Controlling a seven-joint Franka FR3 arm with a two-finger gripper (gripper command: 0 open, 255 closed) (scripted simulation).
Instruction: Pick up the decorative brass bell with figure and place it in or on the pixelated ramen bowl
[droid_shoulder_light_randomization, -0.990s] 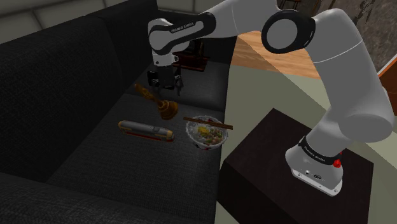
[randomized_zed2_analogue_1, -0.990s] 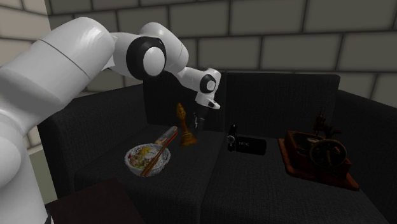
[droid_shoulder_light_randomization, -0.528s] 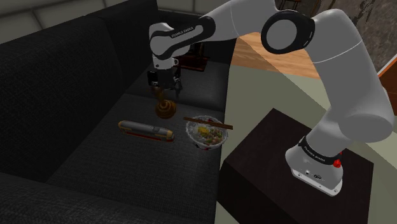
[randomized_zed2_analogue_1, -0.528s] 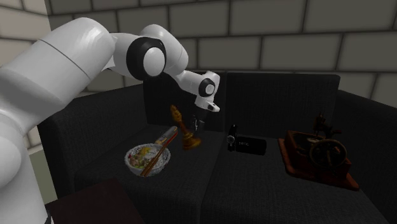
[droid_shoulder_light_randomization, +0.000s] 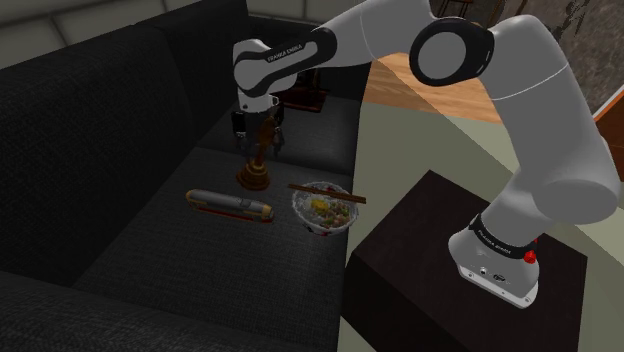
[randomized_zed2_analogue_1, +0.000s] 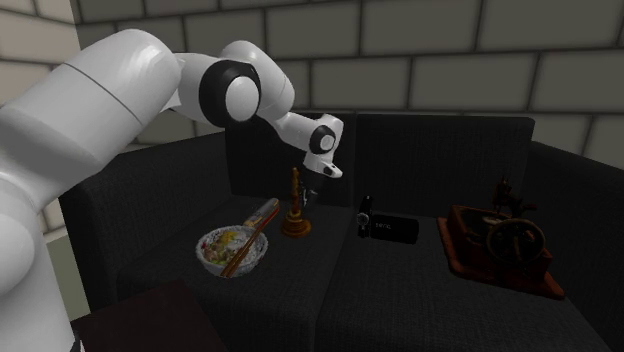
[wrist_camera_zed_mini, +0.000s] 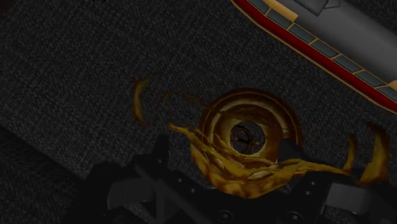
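Bell (droid_shoulder_light_randomization: 256, 166) upright on sofa seat (droid_shoulder_light_randomization: 150, 235), bowl (droid_shoulder_light_randomization: 322, 210) nr edge

light: dim — 3 views | sofa (droid_shoulder_light_randomization: 100, 120) near-black | white arm (droid_shoulder_light_randomization: 545, 110) bright | wrist view darkest

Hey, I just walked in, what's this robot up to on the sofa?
The white arm reaches down over a dark sofa. Its black gripper is at the top of the brass bell with figure, which stands upright on the seat. The ramen bowl, with chopsticks across it, rests just beside the bell. The bell is not yet in it.
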